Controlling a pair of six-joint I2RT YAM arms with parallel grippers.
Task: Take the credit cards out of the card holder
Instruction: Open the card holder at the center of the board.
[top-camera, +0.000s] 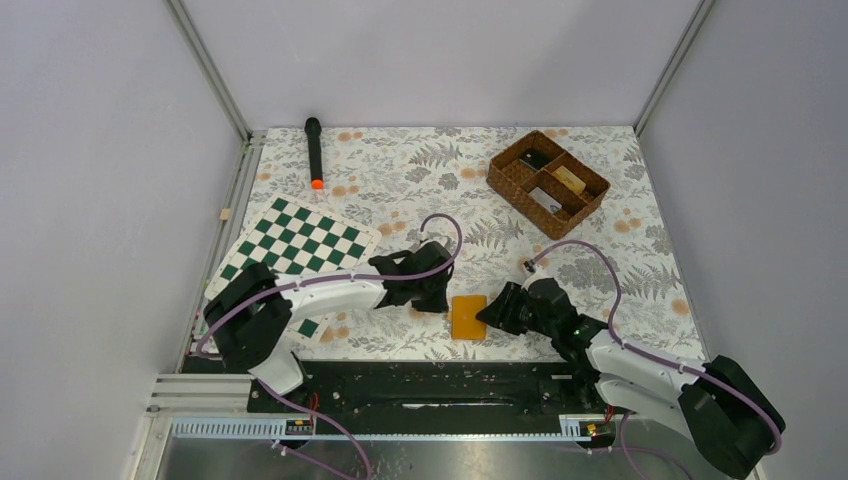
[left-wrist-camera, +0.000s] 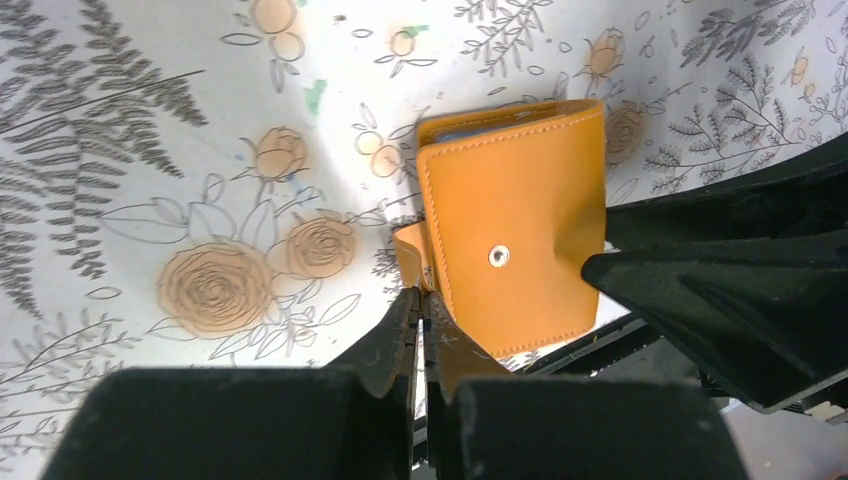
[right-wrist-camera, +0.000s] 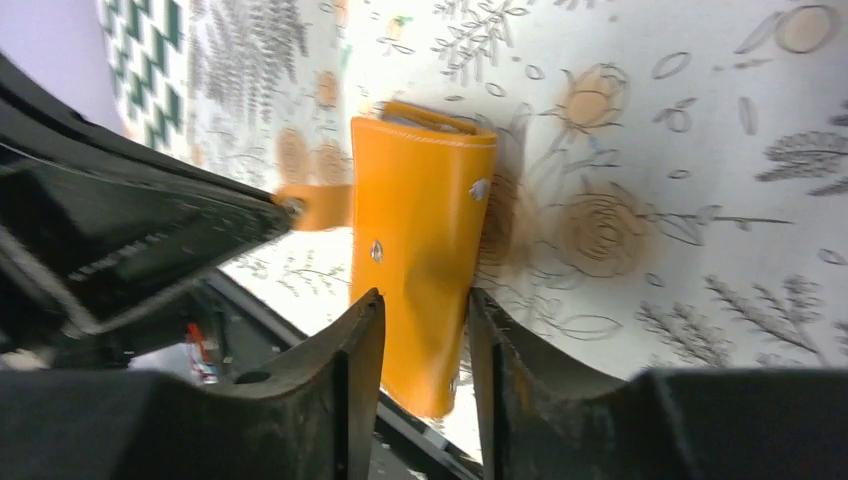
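Nothing is out yet: the card holder (top-camera: 468, 317), on the table (top-camera: 400, 180) right of the chessboard (top-camera: 295, 245), lies folded with the credit cards (left-wrist-camera: 470, 132) inside, my right end effector (right-wrist-camera: 425, 300) clamping its edge and my left end effector (left-wrist-camera: 420, 296) closed at its strap, hold uncertain.

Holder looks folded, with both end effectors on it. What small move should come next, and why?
Probably draw the left end effector away with the strap to swing the flap open. The holder is folded with its strap unsnapped, the right end effector pinches its body, and the edge of a blue card shows inside.
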